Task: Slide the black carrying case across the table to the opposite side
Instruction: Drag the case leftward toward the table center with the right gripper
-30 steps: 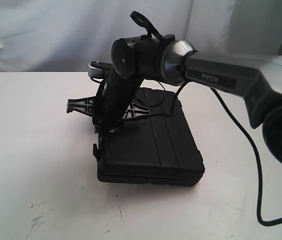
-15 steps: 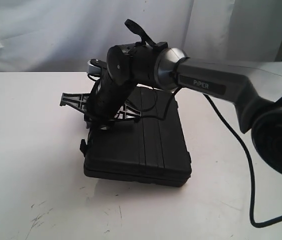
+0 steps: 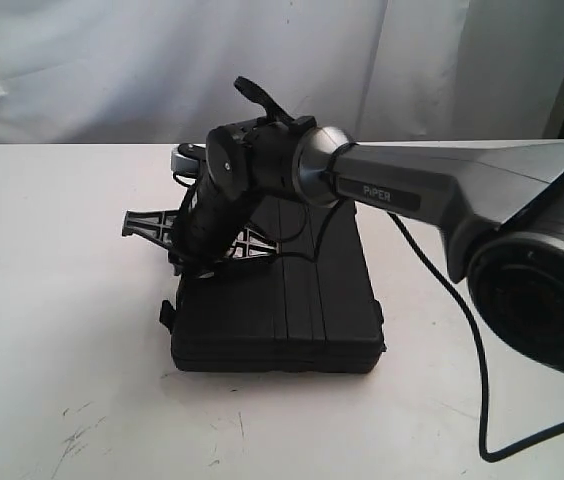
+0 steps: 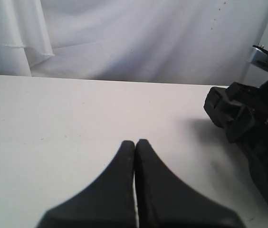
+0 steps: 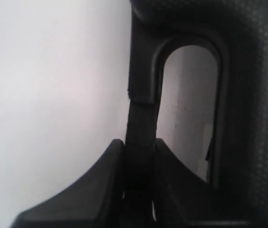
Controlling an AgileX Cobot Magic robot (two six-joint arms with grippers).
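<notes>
The case [image 3: 282, 310] is seen lying flat mid-frame on the table [image 3: 52, 320], its handle [image 5: 143, 61] pinched by the right gripper [image 5: 138, 145]. Left gripper [image 4: 135, 143] fingers are pressed together above the tabletop.

The case [image 3: 292, 310] is black moulded plastic, matt, with a ribbed lid. Close up in the right wrist view its skin shows a fine pebbled grain, with a smoother rim round the handle slot. The table [image 3: 52, 300] is white, smooth and dull, marked by faint dark scuffs. The right arm [image 3: 442, 190] has a grey satin shell and a shiny metal collar. The left gripper [image 4: 135, 145] has matt black fingers [image 4: 112, 190]. A white cloth backdrop [image 3: 112, 60] hangs in soft folds.
</notes>
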